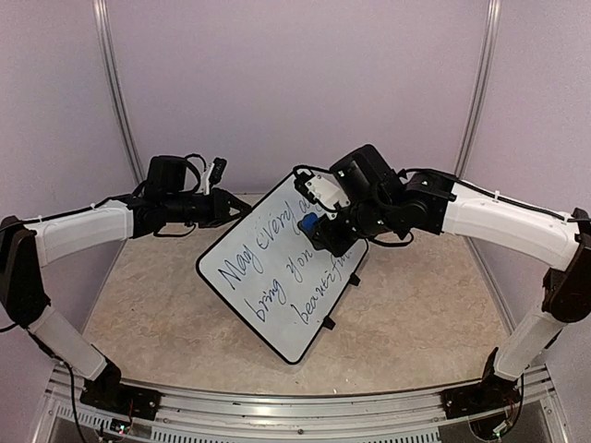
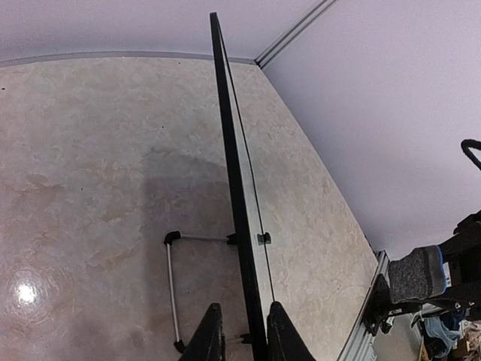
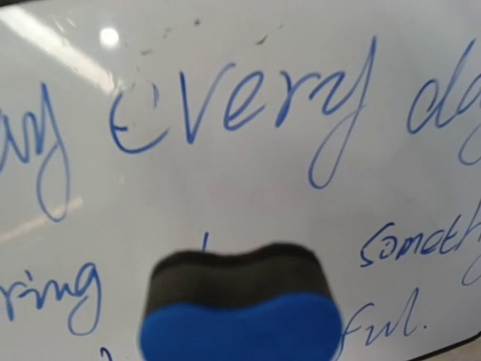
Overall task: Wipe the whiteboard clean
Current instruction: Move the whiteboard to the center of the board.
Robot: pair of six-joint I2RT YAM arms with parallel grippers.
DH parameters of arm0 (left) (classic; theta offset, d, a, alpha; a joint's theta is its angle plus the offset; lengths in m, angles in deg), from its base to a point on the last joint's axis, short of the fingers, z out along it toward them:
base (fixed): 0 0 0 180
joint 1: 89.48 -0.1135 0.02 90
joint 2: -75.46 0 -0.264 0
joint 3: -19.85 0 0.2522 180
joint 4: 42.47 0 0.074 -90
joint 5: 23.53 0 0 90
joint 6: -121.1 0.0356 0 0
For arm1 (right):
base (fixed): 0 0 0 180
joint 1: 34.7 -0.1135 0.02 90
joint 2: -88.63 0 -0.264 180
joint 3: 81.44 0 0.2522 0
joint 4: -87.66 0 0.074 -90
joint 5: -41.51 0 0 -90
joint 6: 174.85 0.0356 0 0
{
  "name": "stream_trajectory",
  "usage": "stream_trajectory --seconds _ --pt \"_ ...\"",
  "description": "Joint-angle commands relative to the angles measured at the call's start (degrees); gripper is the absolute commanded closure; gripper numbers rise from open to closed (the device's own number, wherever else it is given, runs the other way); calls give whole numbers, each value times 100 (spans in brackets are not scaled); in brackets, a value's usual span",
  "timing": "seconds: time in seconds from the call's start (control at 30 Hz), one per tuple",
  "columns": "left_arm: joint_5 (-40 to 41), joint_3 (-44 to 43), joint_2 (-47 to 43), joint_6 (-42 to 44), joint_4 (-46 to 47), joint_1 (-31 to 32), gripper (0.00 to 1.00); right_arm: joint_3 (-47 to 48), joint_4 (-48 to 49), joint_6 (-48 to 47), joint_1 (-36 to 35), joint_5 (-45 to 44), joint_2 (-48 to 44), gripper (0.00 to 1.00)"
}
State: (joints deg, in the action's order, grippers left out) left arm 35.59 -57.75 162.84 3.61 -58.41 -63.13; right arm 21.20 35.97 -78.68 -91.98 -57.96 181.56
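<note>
Whiteboard [image 1: 277, 277]: is standing tilted on its edge in the middle of the table [image 1: 148, 286], between the two arms, its written face turning toward the near side.
Writing [image 3: 225, 113]: blue handwriting is running across the board in several lines; "every" is reading clearly in the right wrist view.
Left gripper [image 2: 244, 307]: is reaching in at the middle of the board's upper left edge, its two fingers straddling the thin black rim. One finger is lying against the rim while a slim gap is showing at the other, so I cannot tell whether it is actually clamping.
Right gripper [image 1: 319, 231]: is holding the eraser at the upper right part of the board.
Eraser [image 3: 240, 308]: is showing a blue body and dark felt, with the felt facing the white surface just below the word "every".
Wire foot [image 2: 171, 286]: is sticking out from the back of the board and resting on the table.
</note>
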Motion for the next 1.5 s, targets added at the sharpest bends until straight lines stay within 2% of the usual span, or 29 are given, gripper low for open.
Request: stream_trajectory --seconds 0.0,0.23,0.43,0.63,0.77,0.97,1.07,1.13,1.33,1.47 --pt "-8 -51 23 84 -85 43 85 -234 237 68 -72 66 -268 72" --pt "-265 2 49 -117 172 153 100 -781 852 -63 -73 500 -454 73" --pt "-399 -80 239 -319 506 396 100 -1372 1754 -147 -83 780 -882 73" --pt "-38 103 153 -709 798 610 100 -1960 2849 -143 -133 856 -1160 72" --pt "466 52 -1 -909 806 815 100 -1870 3161 -134 -308 444 -916 73" --pt "841 -36 18 -1095 945 1039 100 -1319 2982 -234 -804 -475 -202 73" --pt "859 -135 83 -1062 825 1048 100 -1305 2878 -120 -837 -754 -186 73" --pt "944 -201 51 -924 671 1039 92 -1475 2888 -106 -838 -907 -393 73" --pt "1076 -486 -83 -463 154 989 76 -1765 2670 -177 -833 -1232 -1335 72" --pt "1036 -829 -87 -135 -373 857 72 -1771 2354 -210 -838 -1493 -1663 72"
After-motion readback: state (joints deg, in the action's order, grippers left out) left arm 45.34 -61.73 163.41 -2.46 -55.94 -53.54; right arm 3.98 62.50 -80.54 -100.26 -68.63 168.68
